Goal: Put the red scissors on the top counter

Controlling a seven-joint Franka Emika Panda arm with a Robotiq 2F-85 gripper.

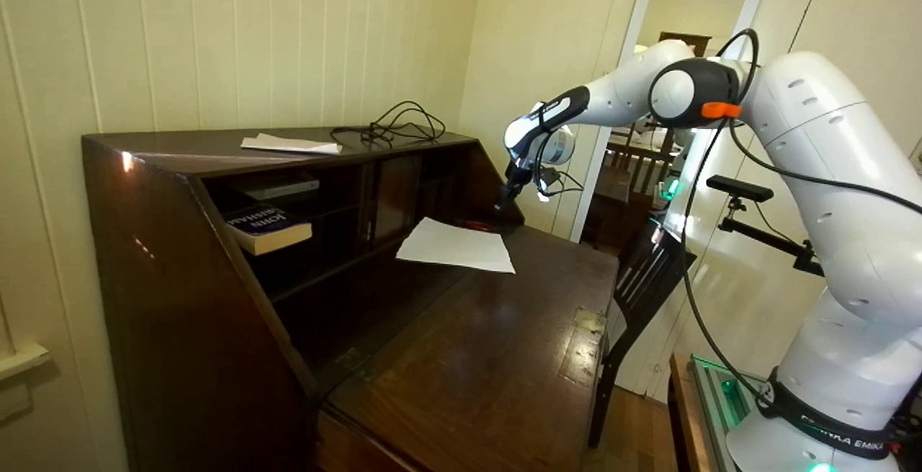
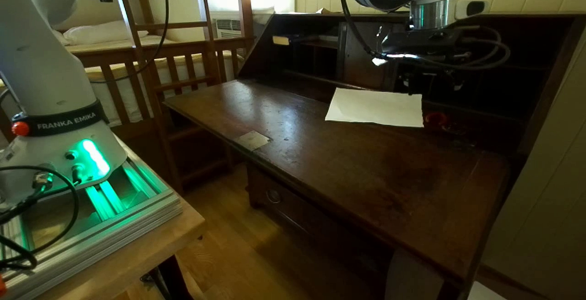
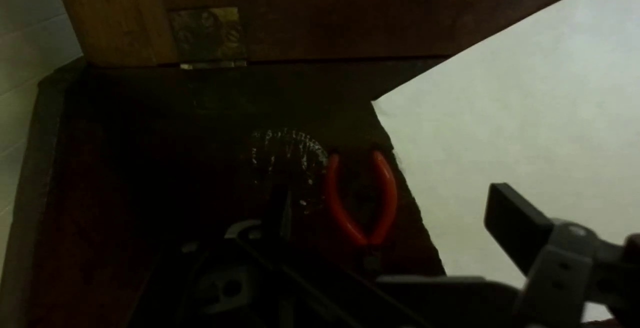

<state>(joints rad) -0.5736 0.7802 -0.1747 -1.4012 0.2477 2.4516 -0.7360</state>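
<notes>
The red scissors, a plier-like tool with two curved red handles [image 3: 391, 193], lie on the dark desk surface beside a white sheet. Their handles are spread; the lower end is partly hidden by my gripper in the wrist view. They also show as a small red patch in both exterior views [image 1: 477, 225] [image 2: 436, 119]. My gripper [image 3: 392, 213] is open and empty above them, fingers apart on either side of the handles. It points down over the desk in both exterior views [image 1: 504, 202] [image 2: 432, 87]. The top counter [image 1: 209, 153] is the glossy dark-brown board along the desk's top.
The white sheet [image 1: 457, 245] lies right next to the scissors. Folded paper [image 1: 288, 143] and a black cable coil [image 1: 392, 126] lie on the top counter. A book [image 1: 270, 230] sticks out of a cubby. A chair [image 1: 645, 277] stands at the desk's side.
</notes>
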